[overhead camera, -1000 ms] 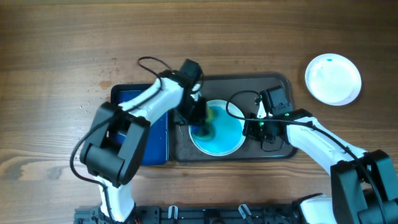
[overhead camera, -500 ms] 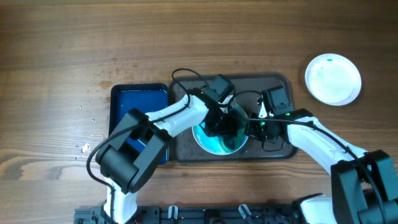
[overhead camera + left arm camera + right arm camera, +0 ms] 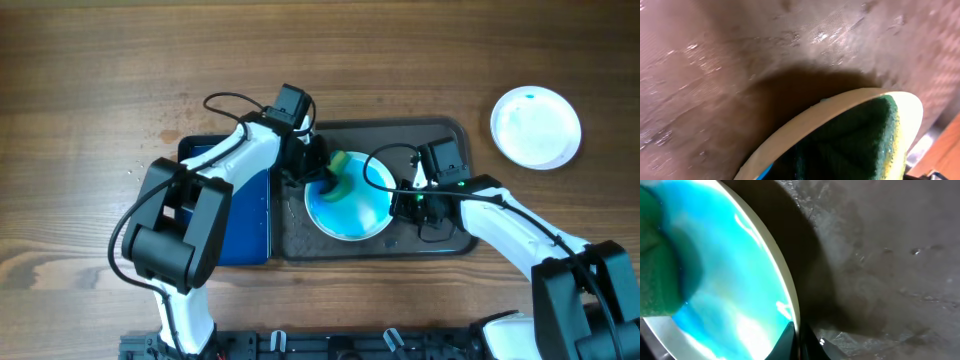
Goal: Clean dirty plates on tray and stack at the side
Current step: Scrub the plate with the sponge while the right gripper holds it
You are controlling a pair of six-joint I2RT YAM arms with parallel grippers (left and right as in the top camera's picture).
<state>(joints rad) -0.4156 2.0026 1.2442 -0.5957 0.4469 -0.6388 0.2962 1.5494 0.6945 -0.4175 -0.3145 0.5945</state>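
Observation:
One of the plates (image 3: 350, 205) lies on the dark tray (image 3: 440, 135), its centre smeared blue. My left gripper (image 3: 322, 176) is at the plate's upper left edge, shut on a green and yellow sponge (image 3: 347, 168) that presses on the plate. In the left wrist view the sponge (image 3: 855, 140) lies against the cream rim of the plate (image 3: 830, 111). My right gripper (image 3: 398, 205) is shut on the plate's right rim; in the right wrist view its fingers (image 3: 786, 342) pinch the rim of the blue-smeared plate (image 3: 720, 265). A plain white plate (image 3: 536, 127) rests on the table at the far right.
A smaller deep-blue tray (image 3: 248, 215) sits against the dark tray's left side, partly under my left arm. Black cables loop above both wrists. Wet streaks shine on the tray floor (image 3: 880, 255). Bare wooden table surrounds the trays.
My left gripper swept the sponge right across the plate, then back to its upper left edge. The right gripper has kept its hold on the rim without moving.

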